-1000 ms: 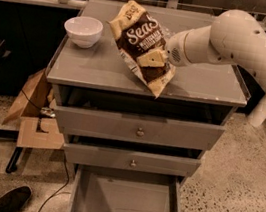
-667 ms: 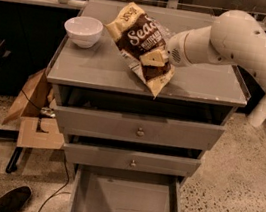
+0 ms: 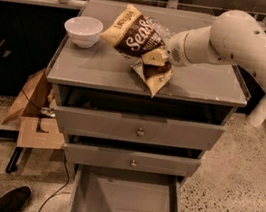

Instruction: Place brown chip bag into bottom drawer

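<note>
The brown chip bag (image 3: 139, 43), dark brown with cream-yellow ends and white "Sea S" lettering, hangs tilted above the grey cabinet top (image 3: 202, 84). My gripper (image 3: 153, 60) comes in from the right on a white arm and is shut on the bag's middle, holding it off the surface. The bag's lower end dips toward the cabinet's front edge. The bottom drawer (image 3: 127, 201) is pulled open below, a shallow grey tray with a bare floor.
A white bowl (image 3: 83, 30) stands at the cabinet top's left. Two upper drawers with round knobs (image 3: 140, 132) are shut. Cardboard (image 3: 31, 106) and a cable lie on the floor at left, a dark shoe (image 3: 3, 200) at bottom left. A railing runs behind.
The bag's upper end has swung slightly left over the cabinet top. The drawers have not moved.
</note>
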`<state>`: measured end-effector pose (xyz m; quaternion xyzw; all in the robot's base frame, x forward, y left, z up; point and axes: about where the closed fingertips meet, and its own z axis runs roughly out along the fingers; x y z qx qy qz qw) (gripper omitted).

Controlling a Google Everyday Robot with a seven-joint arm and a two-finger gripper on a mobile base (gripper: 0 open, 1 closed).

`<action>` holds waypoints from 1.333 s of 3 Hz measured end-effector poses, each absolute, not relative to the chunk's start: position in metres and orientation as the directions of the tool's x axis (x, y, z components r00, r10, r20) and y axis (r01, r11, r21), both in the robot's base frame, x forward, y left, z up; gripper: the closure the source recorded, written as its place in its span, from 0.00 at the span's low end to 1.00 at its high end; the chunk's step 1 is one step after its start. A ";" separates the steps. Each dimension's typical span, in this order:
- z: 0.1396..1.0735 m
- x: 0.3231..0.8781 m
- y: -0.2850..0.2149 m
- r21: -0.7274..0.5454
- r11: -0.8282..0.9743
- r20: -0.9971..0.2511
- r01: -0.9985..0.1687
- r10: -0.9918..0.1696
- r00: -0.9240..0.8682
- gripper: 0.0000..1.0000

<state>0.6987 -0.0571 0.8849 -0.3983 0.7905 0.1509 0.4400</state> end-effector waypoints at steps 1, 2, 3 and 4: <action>0.891 0.697 -0.057 -0.123 0.627 -0.816 -0.770 -0.505 -0.281 1.00; 0.909 0.688 -0.061 -0.153 0.588 -0.820 -0.794 -0.524 -0.231 1.00; 0.936 0.670 -0.069 -0.182 0.505 -0.824 -0.844 -0.547 -0.149 1.00; 0.955 0.634 -0.082 -0.188 0.414 -0.821 -0.891 -0.564 -0.089 1.00</action>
